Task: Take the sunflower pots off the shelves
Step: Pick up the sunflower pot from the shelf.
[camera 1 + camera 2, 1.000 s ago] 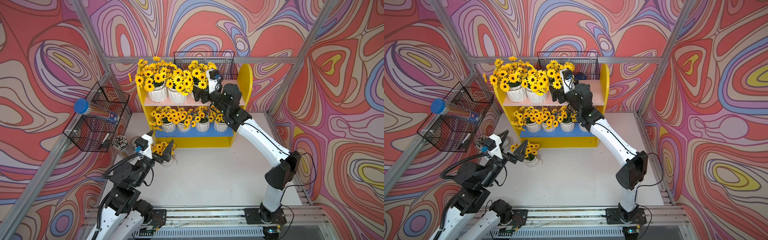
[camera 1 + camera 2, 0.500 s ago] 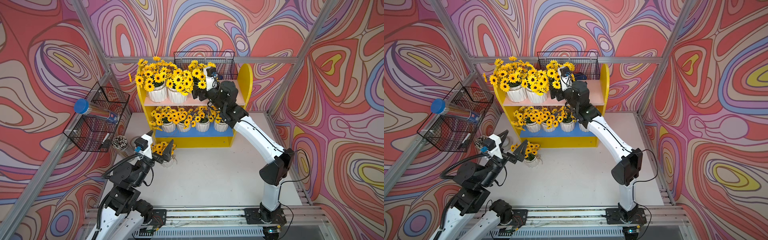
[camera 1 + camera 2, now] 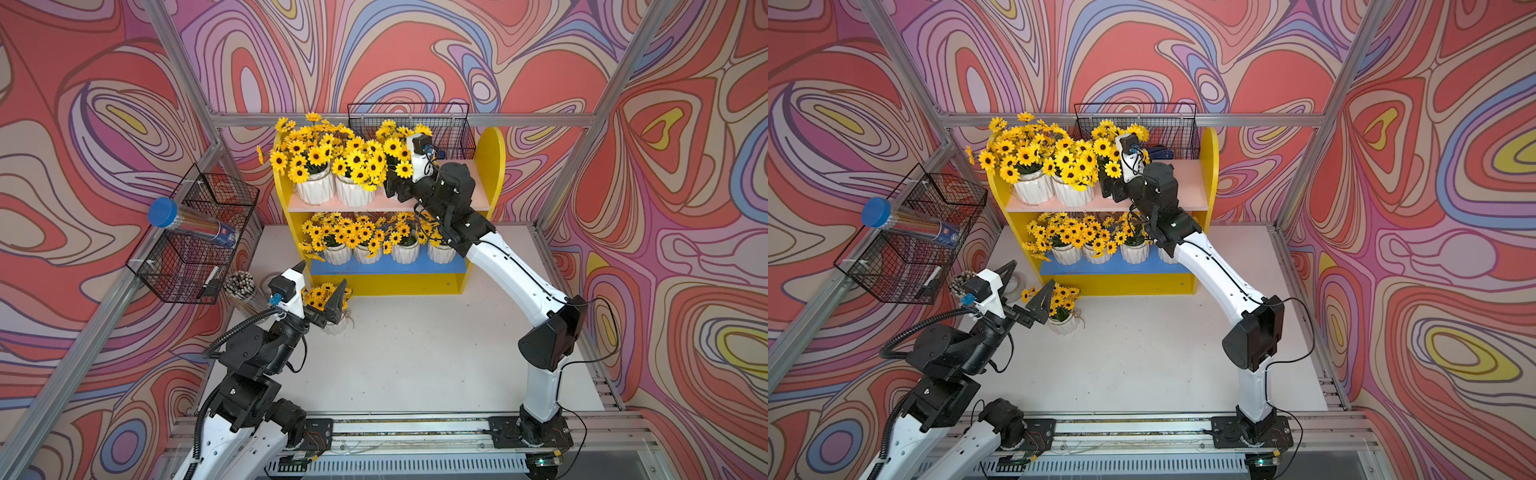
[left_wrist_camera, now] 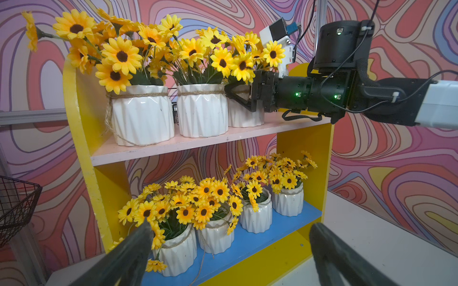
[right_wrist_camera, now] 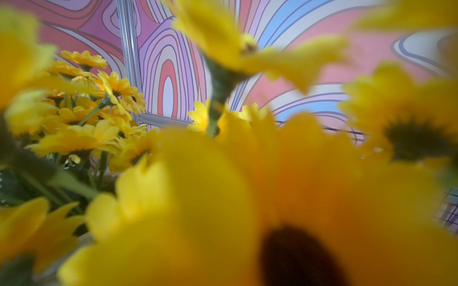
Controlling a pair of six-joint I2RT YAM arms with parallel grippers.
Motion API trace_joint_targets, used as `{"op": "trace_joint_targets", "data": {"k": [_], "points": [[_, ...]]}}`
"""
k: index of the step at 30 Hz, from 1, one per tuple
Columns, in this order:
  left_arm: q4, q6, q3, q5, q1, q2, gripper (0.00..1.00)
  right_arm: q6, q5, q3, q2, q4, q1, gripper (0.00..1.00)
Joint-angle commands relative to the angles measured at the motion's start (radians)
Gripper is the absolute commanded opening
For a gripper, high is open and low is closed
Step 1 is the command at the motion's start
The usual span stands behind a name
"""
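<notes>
**A:** Entry one: the small yellow wooden shelf unit (image 3: 493,166)?

**B:** It stands at the back edge of the white bench (image 3: 415,357). Pink upper board: three white ribbed sunflower pots (image 4: 142,114). Blue lower board: four more (image 3: 405,254).

**A:** The eighth pot?

**B:** One white ribbed pot (image 3: 1063,325) is on the bench, off the shelf's front left corner.

**A:** Claws?

**B:** The left claw (image 3: 1030,276) is spread wide high above the bench. The right claw (image 4: 234,95) is at the rightmost upper pot (image 4: 245,118), one finger on its side. Whether it grips, I cannot tell.
</notes>
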Motion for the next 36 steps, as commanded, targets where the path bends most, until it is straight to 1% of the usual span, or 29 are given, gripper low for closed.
{"op": "trace_joint_targets", "data": {"k": [1,3,4,14,18,21,24,28,36], "points": [[0.028,0.022,-0.006,-0.012,-0.003,-0.011,1.00,-0.015,-0.019,-0.031,-0.025,-0.025,-0.004,0.14],[0.028,0.023,-0.006,-0.010,-0.004,-0.010,1.00,-0.019,-0.024,-0.036,-0.037,-0.025,-0.004,0.03],[0.028,0.022,-0.005,-0.010,-0.003,-0.010,1.00,-0.020,-0.024,-0.038,-0.043,-0.025,-0.003,0.00],[0.028,0.021,-0.005,-0.009,-0.003,-0.005,1.00,-0.052,0.013,-0.047,-0.083,-0.030,-0.004,0.00],[0.028,0.020,-0.005,-0.008,-0.003,0.000,1.00,-0.059,0.024,-0.077,-0.110,0.003,-0.004,0.00],[0.028,0.020,-0.003,-0.007,-0.003,0.001,1.00,-0.072,0.031,-0.133,-0.144,0.061,-0.004,0.00],[0.027,0.020,-0.004,-0.010,-0.003,0.002,1.00,-0.074,0.030,-0.159,-0.159,0.071,-0.003,0.00],[0.027,0.020,-0.003,-0.008,-0.003,0.005,1.00,-0.079,0.036,-0.200,-0.219,0.099,-0.004,0.00],[0.027,0.012,-0.002,0.000,-0.003,0.018,1.00,-0.092,0.047,-0.215,-0.252,0.112,-0.004,0.00]]}}
